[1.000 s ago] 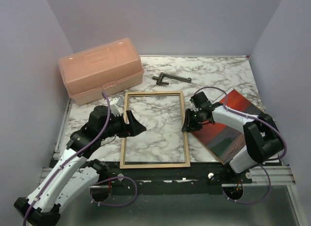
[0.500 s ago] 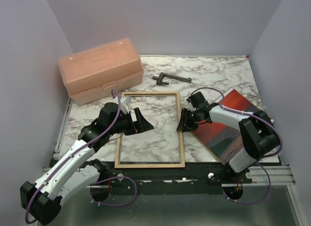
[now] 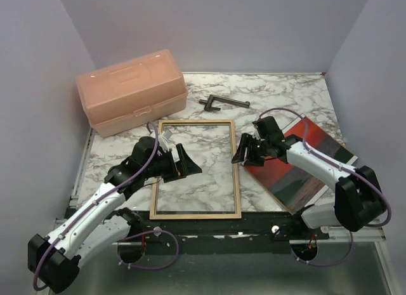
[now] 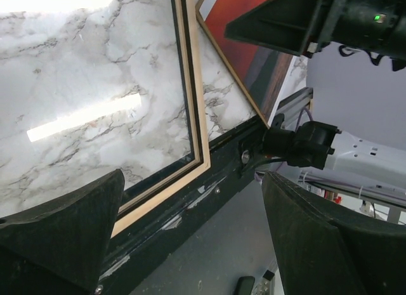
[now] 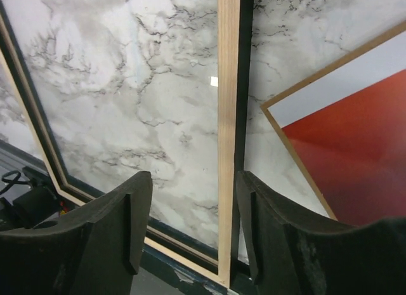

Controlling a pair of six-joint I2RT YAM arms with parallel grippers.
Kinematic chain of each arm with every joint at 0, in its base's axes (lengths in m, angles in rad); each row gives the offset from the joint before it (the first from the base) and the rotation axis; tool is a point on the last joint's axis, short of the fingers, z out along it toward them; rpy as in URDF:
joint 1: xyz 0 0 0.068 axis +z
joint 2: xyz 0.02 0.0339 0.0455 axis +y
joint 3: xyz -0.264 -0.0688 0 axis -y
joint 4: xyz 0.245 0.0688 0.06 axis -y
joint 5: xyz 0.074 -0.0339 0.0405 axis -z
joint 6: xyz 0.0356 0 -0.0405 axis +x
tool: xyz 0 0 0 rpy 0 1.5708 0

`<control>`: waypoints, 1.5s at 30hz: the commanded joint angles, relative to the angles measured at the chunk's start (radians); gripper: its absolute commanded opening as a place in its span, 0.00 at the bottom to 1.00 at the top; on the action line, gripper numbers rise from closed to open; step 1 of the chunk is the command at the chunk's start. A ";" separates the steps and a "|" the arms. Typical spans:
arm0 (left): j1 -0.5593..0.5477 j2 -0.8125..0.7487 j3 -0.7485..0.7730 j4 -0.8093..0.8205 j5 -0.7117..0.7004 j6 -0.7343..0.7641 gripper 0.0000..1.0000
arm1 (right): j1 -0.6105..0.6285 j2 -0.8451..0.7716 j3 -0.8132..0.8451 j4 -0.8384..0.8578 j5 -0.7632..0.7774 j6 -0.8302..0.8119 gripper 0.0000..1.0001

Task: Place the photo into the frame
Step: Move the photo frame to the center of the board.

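Note:
The frame (image 3: pixel 236 181), thin tan wood round a clear pane, lies flat at the table's middle. It also shows in the left wrist view (image 4: pixel 196 117) and the right wrist view (image 5: pixel 228 117). The photo (image 3: pixel 298 171), red-orange over dark, lies flat to its right with a thin brown edge under it. It shows too as a red sheet (image 4: pixel 247 47) and with a white margin (image 5: pixel 355 149). My left gripper (image 3: pixel 187 163) hovers over the pane's left part, wide open and holding nothing (image 4: pixel 190 181). My right gripper (image 3: pixel 244 154) stands open over the frame's right rail, which runs between its fingers (image 5: pixel 193 181).
A pink translucent toolbox (image 3: pixel 132 91) stands at the back left. A dark L-shaped tool (image 3: pixel 223 103) lies at the back middle. The black rail of the table's near edge (image 3: pixel 209 226) runs just below the frame. Grey walls close in on three sides.
The frame has slid a little left. My right gripper opened off the frame's right rail and rose slightly. My left gripper swung right over the pane and opened wider.

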 commanded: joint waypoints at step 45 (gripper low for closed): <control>-0.253 1.053 0.952 -0.148 -0.065 0.334 0.97 | -0.752 -0.118 -0.014 -0.364 0.489 0.147 1.00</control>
